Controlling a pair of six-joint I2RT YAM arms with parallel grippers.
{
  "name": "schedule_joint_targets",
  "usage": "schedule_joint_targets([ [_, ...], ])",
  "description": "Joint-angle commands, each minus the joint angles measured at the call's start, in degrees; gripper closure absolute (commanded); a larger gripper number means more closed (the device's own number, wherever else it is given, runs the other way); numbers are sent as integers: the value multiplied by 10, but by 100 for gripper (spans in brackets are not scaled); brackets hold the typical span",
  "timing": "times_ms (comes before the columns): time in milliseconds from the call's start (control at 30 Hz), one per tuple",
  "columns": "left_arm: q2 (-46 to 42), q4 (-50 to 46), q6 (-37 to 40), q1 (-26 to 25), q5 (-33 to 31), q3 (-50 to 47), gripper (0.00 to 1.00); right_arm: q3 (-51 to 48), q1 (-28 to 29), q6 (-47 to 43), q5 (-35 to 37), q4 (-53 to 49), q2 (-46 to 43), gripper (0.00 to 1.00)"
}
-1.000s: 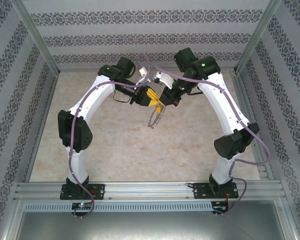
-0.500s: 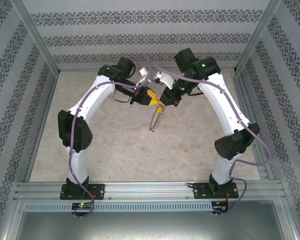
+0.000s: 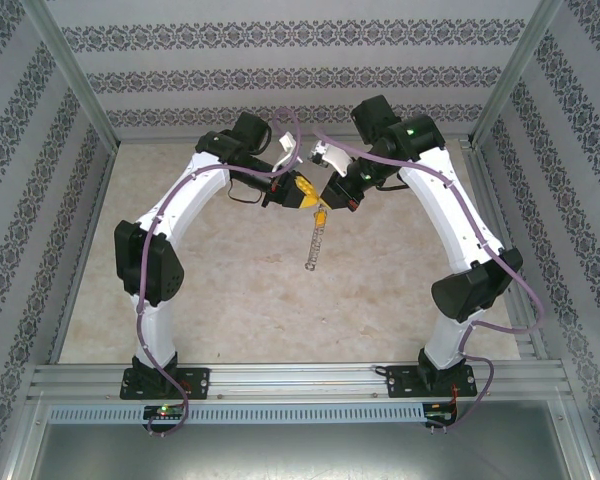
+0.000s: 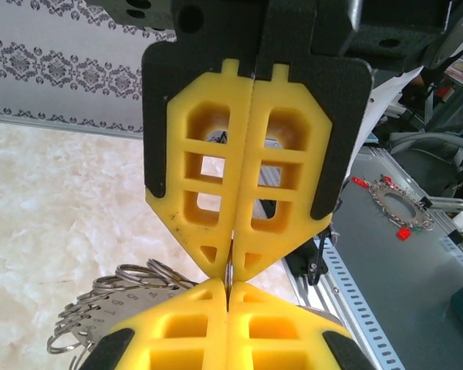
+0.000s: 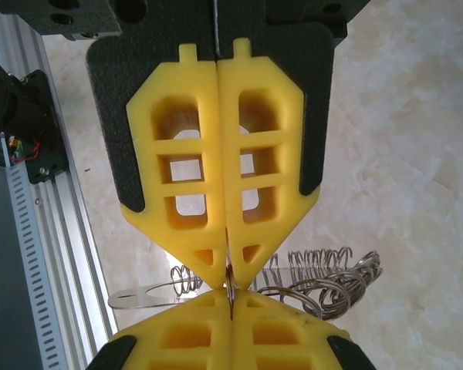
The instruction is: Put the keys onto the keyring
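Above open tabletop, keyring (perhaps edge-on)

I'm seeing the keyring hanging straight down in the air above the tabletop, from the spot where my left hand and right hand are meeting tip to tip. From above it's showing edge-on: a thin silvery loop fringed with small metal rings. Its wire is sitting pinched in the closed tips of both hands. Below the right hand the fringe is fanning out to one side, and a flat silvery blade is sticking out to the other.
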Motion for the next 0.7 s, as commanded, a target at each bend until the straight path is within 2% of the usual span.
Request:
schedule_joint_targets([
  [0, -20, 15, -11, -27, 7, -11, 100, -8, -5, 15, -20, 90, -23, 89],
  [200, -23, 23, -17, -27, 4, -15, 100, -27, -13, 24, -26, 111, -39, 72],
  [400, -24, 33, -26, -27, 0, -15, 100, -60, -33, 41, -64, 147, -74, 56],
  [567, -26, 41, -32, -27, 1, -15, 100, -152, -72, 108, -118, 263, -152, 45],
  [667, -30, 53, -41, -27, 2, -17, 100, -232, -93, 176, -118, 365, -202, 43],
])
